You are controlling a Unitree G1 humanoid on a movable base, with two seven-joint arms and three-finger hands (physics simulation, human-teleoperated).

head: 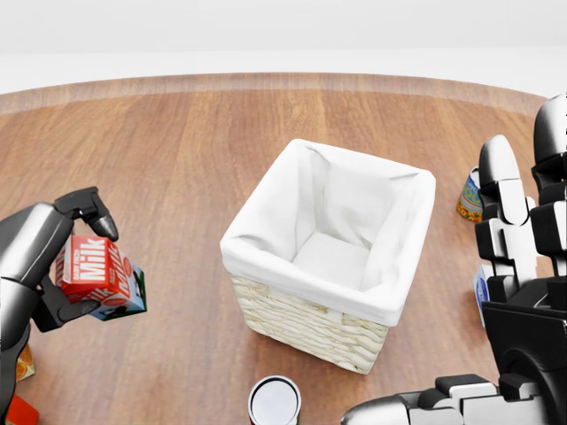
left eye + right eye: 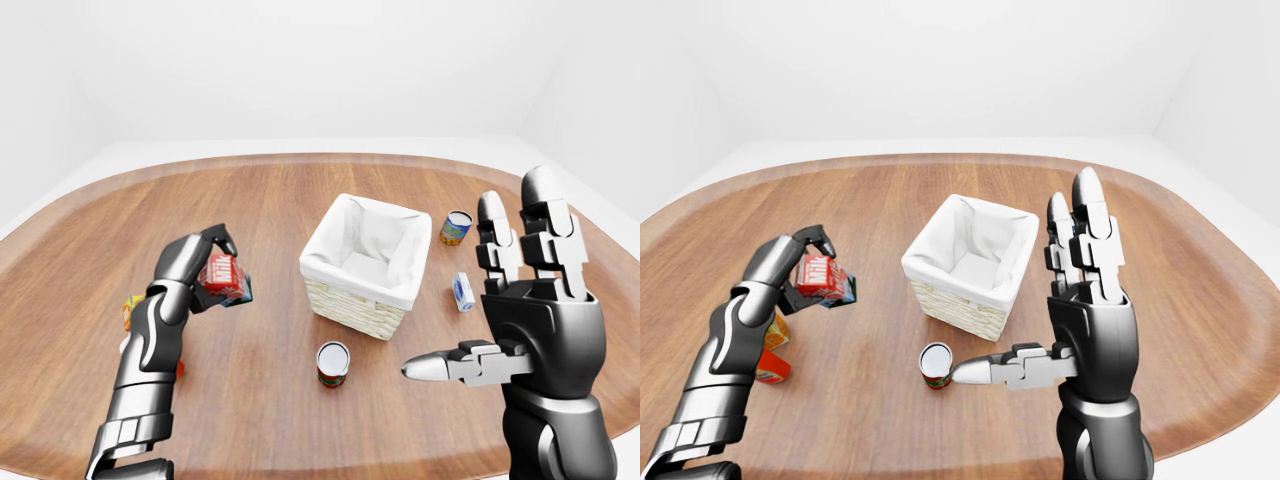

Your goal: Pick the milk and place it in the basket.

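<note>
The red-and-blue milk carton (image 1: 96, 275) sits tilted in the closed fingers of the dark left hand (image 1: 64, 266), held above the brown wooden table (image 1: 168, 159), left of the white-lined wicker basket (image 1: 330, 249) in the head view. The right hand (image 2: 520, 305) stands upright, fingers spread, holding nothing, beside a red-labelled can (image 2: 332, 363).

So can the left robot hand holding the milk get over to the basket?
Probably yes. The left robot hand grips the milk off the table, and only bare wood lies between it and the basket, whose top is open and empty.
</note>
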